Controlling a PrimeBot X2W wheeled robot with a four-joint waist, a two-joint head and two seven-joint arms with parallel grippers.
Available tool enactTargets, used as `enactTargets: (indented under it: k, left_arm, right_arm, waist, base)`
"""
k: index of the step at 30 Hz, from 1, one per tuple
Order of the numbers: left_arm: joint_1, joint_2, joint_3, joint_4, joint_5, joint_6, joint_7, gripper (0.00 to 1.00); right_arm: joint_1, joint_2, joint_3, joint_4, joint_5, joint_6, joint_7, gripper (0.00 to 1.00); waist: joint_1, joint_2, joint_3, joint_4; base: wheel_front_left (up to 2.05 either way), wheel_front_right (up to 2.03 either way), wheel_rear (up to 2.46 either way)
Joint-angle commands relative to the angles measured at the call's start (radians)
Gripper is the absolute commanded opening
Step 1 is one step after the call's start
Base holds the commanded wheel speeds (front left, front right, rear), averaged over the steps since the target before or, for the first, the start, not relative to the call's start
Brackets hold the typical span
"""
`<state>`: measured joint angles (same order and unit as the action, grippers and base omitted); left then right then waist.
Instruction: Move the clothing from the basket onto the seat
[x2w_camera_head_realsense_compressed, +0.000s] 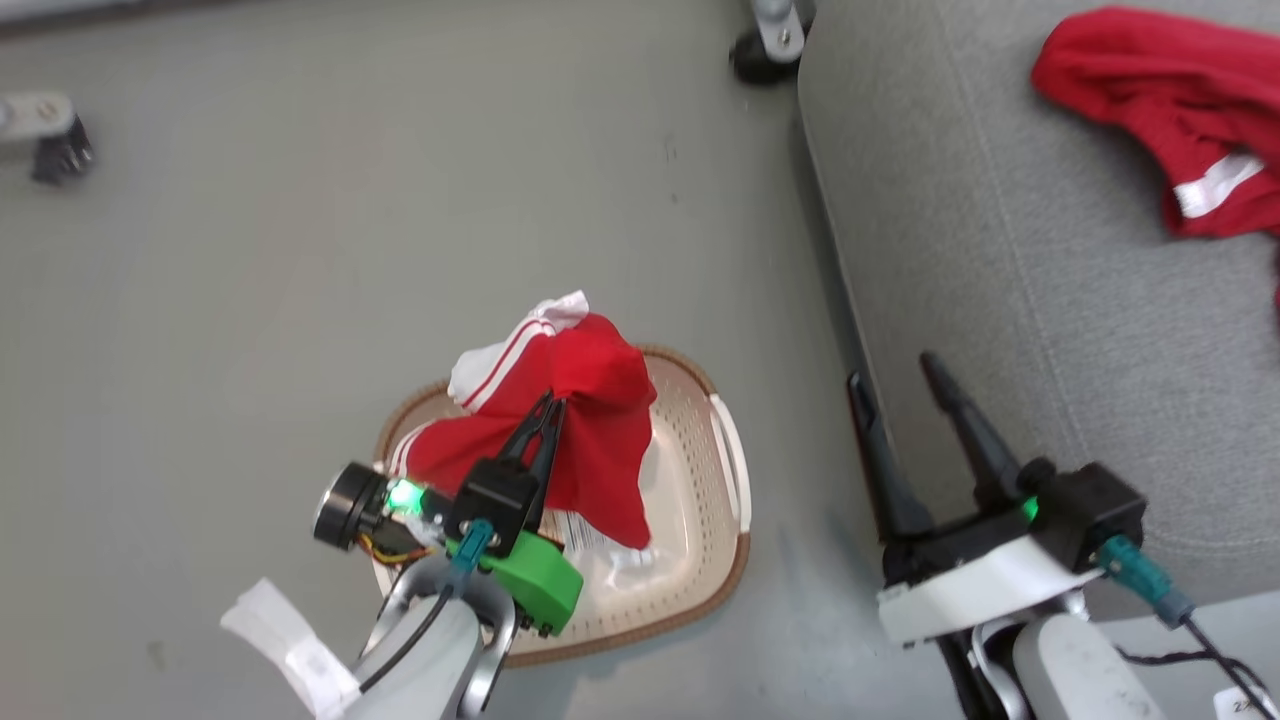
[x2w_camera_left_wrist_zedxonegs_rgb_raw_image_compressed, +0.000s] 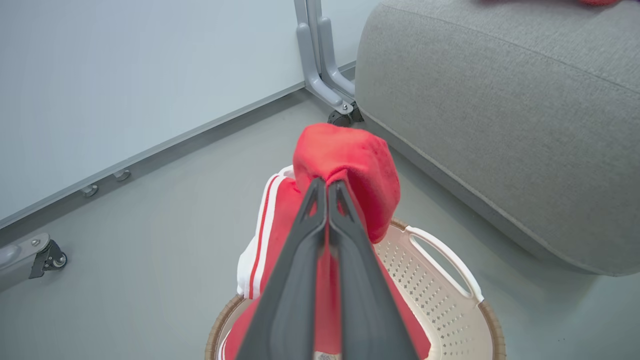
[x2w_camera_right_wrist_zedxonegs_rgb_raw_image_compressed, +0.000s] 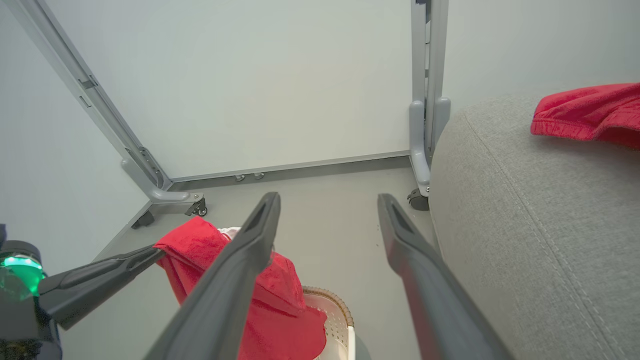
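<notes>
Far left, a castor (x2w_camera_head_realsense_compressed: 60, 150) of some grey frame on the bare floor (x2w_camera_head_realsense_compressed: 250, 300), well apart from the work.

Next along, the left gripper (x2w_camera_head_realsense_compressed: 549, 402), fingers pressed together and clamped on a pinched fold of a red garment (x2w_camera_head_realsense_compressed: 600, 400); held up above the basket (x2w_camera_head_realsense_compressed: 745, 570), cloth hanging off the tips in a peaked drape, white stripes and trim showing on the left side; lower hem down inside the rim, over a printed label (x2w_camera_head_realsense_compressed: 585, 530); cannot tell whether touching the bottom.

Judged soft, light and limp; no stiffness to lean on; likely to swing and trail, so needs carrying high enough to clear the rim and the cushion edge; little risk of slipping from a tight pinch in thick fabric, more of snagging on a handle. Best taken by a bunched fold near the middle, as here, not by a thin edge of trim.

Further right, the right gripper (x2w_camera_head_realsense_compressed: 890, 368), fingers spread apart and holding nothing, hovering by the near edge of the seat (x2w_camera_head_realsense_compressed: 1000, 300); free to catch a dangling end.

Then that seat itself, just beside the basket, broad and grey; far right on it, a second red garment (x2w_camera_head_realsense_compressed: 1150, 80), crumpled, white stripe showing, already delivered. Judged about halfway: one piece across, one in the air.
</notes>
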<state>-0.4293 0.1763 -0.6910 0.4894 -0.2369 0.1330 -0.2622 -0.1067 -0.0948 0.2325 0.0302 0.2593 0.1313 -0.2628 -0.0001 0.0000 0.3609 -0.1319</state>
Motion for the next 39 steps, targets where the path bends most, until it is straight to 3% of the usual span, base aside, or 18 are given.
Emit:
enactTargets:
  k: [1,12,22,28,39]
  left_arm:
    - [0.048,0.010,0.014,-0.029,-0.001,0.009,-0.004,0.00]
    - [0.174,0.027,0.123,-0.277,0.036,0.018,-0.004,0.00]
    - [0.135,0.023,0.108,-0.388,0.081,-0.025,-0.004,0.00]
    - [0.095,0.012,0.062,-0.408,0.101,-0.058,0.003,0.00]
    - [0.011,-0.031,-0.015,-0.410,0.119,-0.111,0.027,0.00]
  right_arm:
    - [0.033,-0.004,0.015,0.014,0.011,-0.001,-0.003,1.00]
    - [0.083,-0.026,0.117,0.053,0.045,-0.001,-0.003,1.00]
    - [0.010,-0.059,0.287,0.068,0.024,-0.001,-0.003,1.00]
    - [-0.112,-0.066,0.386,0.096,0.023,-0.001,-0.003,1.00]
    - [-0.207,-0.073,0.350,0.175,-0.038,-0.001,-0.003,1.00]
  waist:
    - [0.0001,0.0000,-0.232,-0.010]
    - [0.0001,0.0000,-0.326,-0.031]
    - [0.0001,0.0000,-0.333,-0.028]
    - [0.0001,0.0000,-0.313,-0.019]
    - [0.0001,0.0000,-0.267,0.034]
  base:
    - [0.00,0.00,0.00]
    - [0.00,0.00,0.00]
    - [0.00,0.00,0.00]
    - [0.00,0.00,0.00]
    - [0.00,0.00,0.00]
